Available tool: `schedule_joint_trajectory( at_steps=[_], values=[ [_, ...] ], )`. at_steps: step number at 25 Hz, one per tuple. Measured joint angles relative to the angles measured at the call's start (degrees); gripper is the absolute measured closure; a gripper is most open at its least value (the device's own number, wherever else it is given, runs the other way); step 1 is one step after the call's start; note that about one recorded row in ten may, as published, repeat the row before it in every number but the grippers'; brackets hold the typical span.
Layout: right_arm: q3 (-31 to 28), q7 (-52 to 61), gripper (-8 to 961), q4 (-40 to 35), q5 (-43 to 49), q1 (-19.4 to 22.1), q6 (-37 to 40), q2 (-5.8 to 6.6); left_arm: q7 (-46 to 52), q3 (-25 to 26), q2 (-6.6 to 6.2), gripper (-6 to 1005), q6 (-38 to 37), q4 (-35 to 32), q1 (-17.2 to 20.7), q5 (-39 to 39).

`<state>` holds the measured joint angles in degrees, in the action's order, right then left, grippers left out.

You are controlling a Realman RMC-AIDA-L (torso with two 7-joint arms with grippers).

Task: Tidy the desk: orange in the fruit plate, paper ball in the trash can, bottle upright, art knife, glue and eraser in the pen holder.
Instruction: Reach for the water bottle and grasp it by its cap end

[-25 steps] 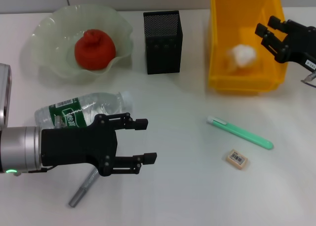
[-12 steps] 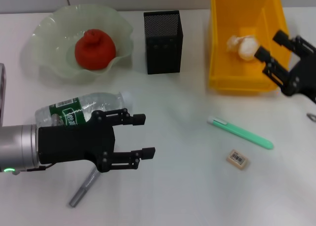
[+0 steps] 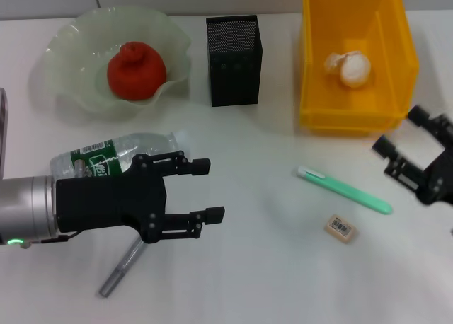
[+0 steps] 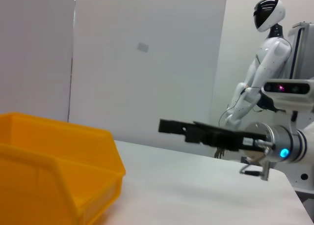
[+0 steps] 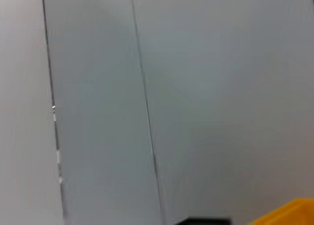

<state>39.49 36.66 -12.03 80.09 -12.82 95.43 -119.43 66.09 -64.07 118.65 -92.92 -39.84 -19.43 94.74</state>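
Pulled back from over the yellow plastic bin (image 3: 354, 62) serving as trash can, the right gripper (image 3: 414, 161) now hangs just in front of it at the right edge of the desk, fingers spread and empty. Its crumpled white paper ball (image 3: 348, 68) lies inside the bin, so that item looks done, as does the orange (image 3: 136, 71) in the pale green ruffled glass plate (image 3: 71, 48). Near left, the left gripper (image 3: 202, 193) hovers wide open beside the toppled clear water bottle (image 3: 117, 158). Outside the black mesh pen holder (image 3: 233, 61) remain the mint-green art knife (image 3: 345, 190), tan eraser (image 3: 340, 227) and grey glue stick (image 3: 119, 269).
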Motion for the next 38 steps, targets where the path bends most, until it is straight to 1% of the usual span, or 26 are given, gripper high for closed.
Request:
schedule_joint_trajectory(
  at_steps=[1, 5, 9, 12, 20, 38],
  values=[
    [0.07, 0.0, 157, 0.08, 1.48, 0.05, 0.06, 0.07, 0.0, 0.0, 0.0, 243, 0.01, 0.17, -0.05, -0.14],
    [0.1, -0.37, 157, -0.18, 9.21, -0.27, 1.19, 0.13, 0.0, 0.0, 0.0, 242, 0.02, 0.64, -0.15, -0.17],
    [0.13, -0.32, 157, -0.2, 17.51, -2.28, 2.61, 0.11, 0.0, -0.01, -0.06, 243, 0.03, 1.4, -0.25, -0.17],
    [0.15, 0.01, 157, 0.14, 21.74, -3.67, 2.48, 0.1, 0.0, -0.01, -0.09, 242, 0.09, 1.64, -0.25, -0.17],
    [-0.16, 0.09, 157, 0.28, 22.39, -3.48, 2.3, -0.02, 0.0, 0.0, -0.07, 243, 0.61, 1.81, 0.16, -0.17],
    [-0.65, 0.08, 157, 2.73, 22.35, -4.48, 1.52, -0.16, 0.0, -0.16, -0.06, 242, 0.38, 1.96, 0.28, -0.17]
  ],
)
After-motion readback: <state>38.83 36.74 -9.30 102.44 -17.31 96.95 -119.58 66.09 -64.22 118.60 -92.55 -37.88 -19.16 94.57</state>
